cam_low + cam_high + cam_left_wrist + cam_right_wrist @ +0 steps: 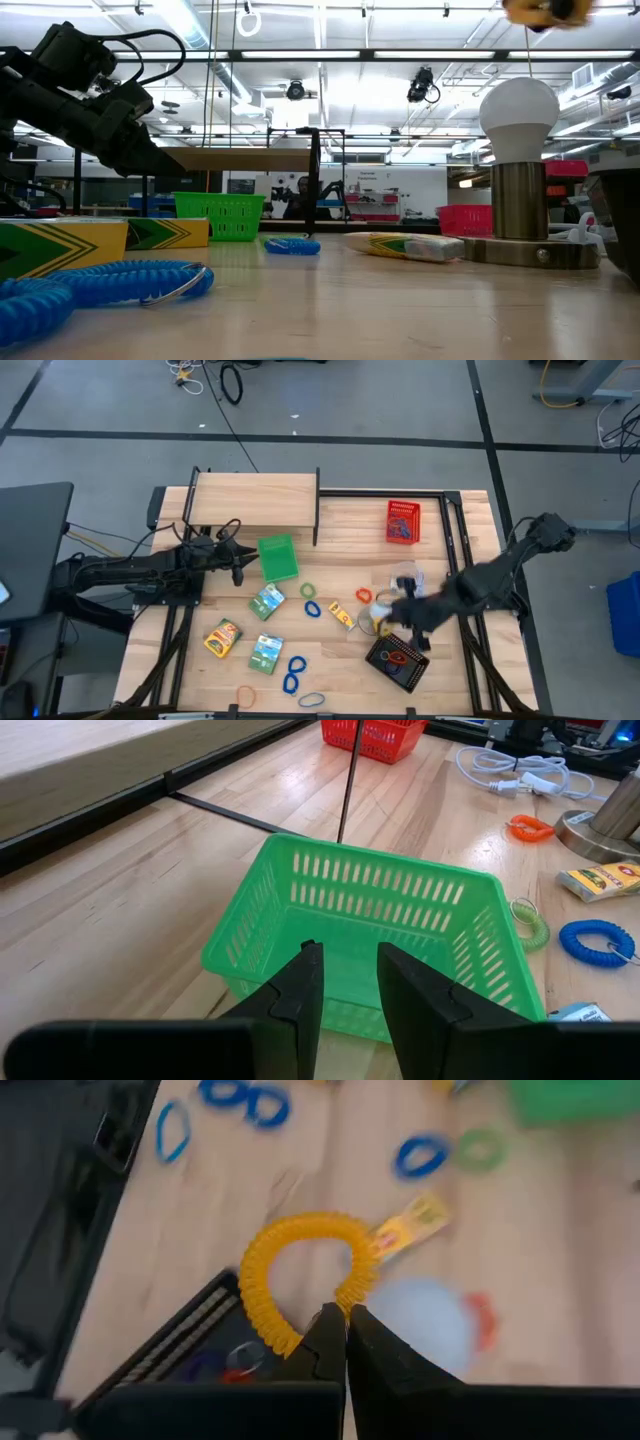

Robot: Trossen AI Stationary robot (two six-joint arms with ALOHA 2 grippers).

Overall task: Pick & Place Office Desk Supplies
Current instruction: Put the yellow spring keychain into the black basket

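Observation:
My right gripper hangs above the table between the white ball lamp and the black mesh basket, shut on a yellow coiled loop. In the low view only a bit of the loop shows, at the top edge. My left gripper stands open just left of the green basket, touching nothing. Blue loops, a green loop, an orange loop, green packets and a yellow packet lie flat on the wood. My right gripper pinches the yellow coiled loop by one spot on its coil between its two fingertips. The fingers slant down from the table's right side. The loop is lifted clear of the table and stands out beyond the fingertips as an open ring.
A red mesh basket stands at the back right. A raised wooden shelf with black posts runs along the back left. A white cord lies by the lamp. The black basket holds a few small loops.

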